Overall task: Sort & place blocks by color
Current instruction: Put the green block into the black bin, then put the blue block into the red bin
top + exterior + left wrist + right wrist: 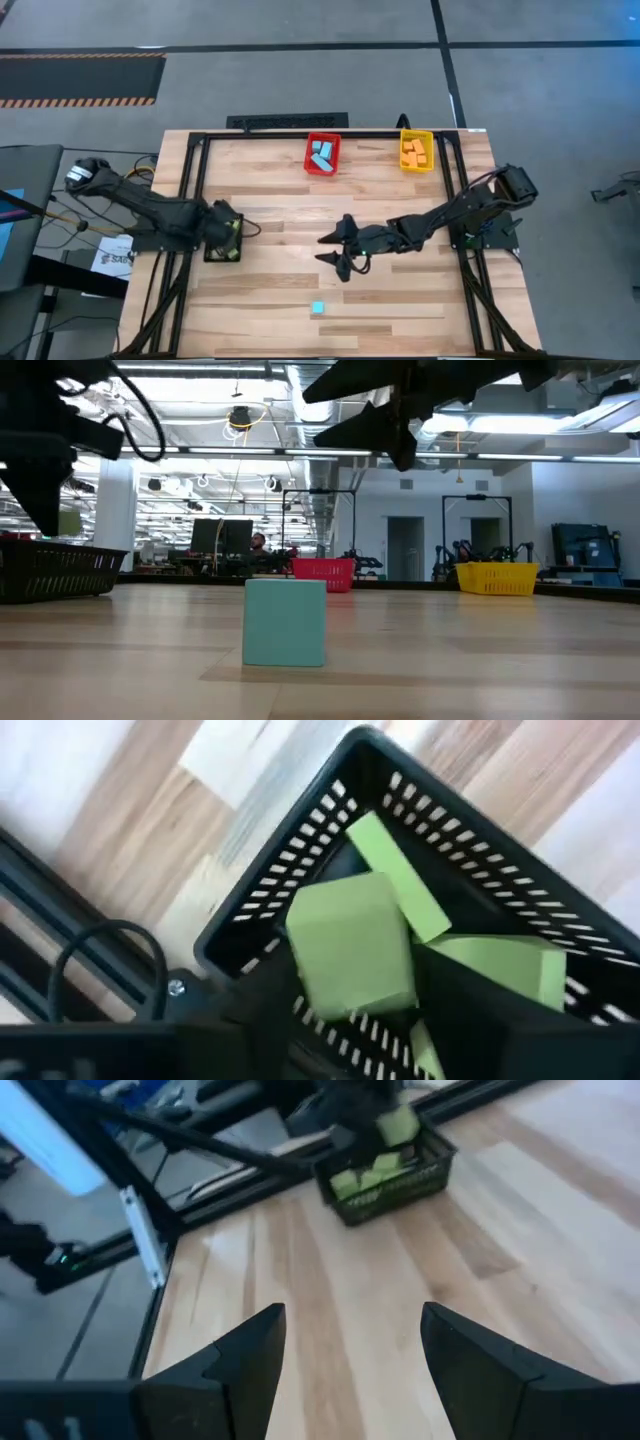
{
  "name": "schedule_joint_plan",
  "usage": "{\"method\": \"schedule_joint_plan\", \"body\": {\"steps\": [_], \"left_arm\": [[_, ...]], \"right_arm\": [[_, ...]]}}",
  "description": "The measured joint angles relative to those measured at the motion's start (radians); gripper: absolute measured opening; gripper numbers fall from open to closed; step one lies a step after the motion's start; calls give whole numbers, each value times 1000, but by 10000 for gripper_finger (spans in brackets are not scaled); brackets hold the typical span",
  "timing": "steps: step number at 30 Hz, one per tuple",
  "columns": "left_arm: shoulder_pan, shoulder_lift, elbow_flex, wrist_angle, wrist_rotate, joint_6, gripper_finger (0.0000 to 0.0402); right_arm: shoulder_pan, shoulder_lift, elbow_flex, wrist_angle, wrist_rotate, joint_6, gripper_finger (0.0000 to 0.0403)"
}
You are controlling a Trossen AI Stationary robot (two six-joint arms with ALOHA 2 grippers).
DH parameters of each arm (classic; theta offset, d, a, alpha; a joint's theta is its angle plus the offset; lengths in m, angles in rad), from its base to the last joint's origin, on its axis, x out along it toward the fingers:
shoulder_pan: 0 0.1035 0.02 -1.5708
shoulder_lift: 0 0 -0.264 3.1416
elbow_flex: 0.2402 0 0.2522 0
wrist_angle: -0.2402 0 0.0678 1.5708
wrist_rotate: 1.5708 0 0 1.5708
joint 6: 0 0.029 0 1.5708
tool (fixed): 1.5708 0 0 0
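My left gripper (225, 240) hangs over the black bin (228, 254) at the table's left and is opening to release a lime green cube (350, 950). Other green blocks (400, 885) lie in that bin. A light blue cube (318, 308) rests flat on the table near the front edge, and it also shows in the low view (285, 622). My right gripper (335, 250) is open and empty above the table's middle, its fingers pointing toward the left. It is farther back than the blue cube. My left gripper is letting go of the green cube between its two fingers. The fingers come from above, pointing down into the black bin. The cube is lifted clear, above the green blocks in the bin, as the right wrist view also shows (397, 1125).
A red bin (309, 152) with light blue blocks and a yellow bin (403, 150) with orange blocks stand at the table's far edge. A black frame (195, 200) runs along the table's sides. Bare wood lies between the bins and the blue cube.
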Motion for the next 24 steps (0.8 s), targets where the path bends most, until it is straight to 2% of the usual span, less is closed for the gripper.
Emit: {"method": "schedule_joint_plan", "body": {"steps": [5,9,12,14,17,20,24], "left_arm": [[96,0,0,45,84,153,279],[143,0,8,52,84,192,327],[153,0,44,63,39,241,338],[136,0,55,127,25,311,339],[86,0,50,318,38,417,339],[14,6,26,557,43,518,340],[-85,9,6,778,-100,628,340]], "right_arm": [[52,0,0,34,-13,-1,255],[118,0,0,42,-7,-3,255],[171,18,0,60,-3,-24,255],[206,56,0,96,-3,-88,255],[244,154,23,196,1,-198,255],[264,256,83,224,4,-286,255],[276,362,178,157,50,-285,255]]}}
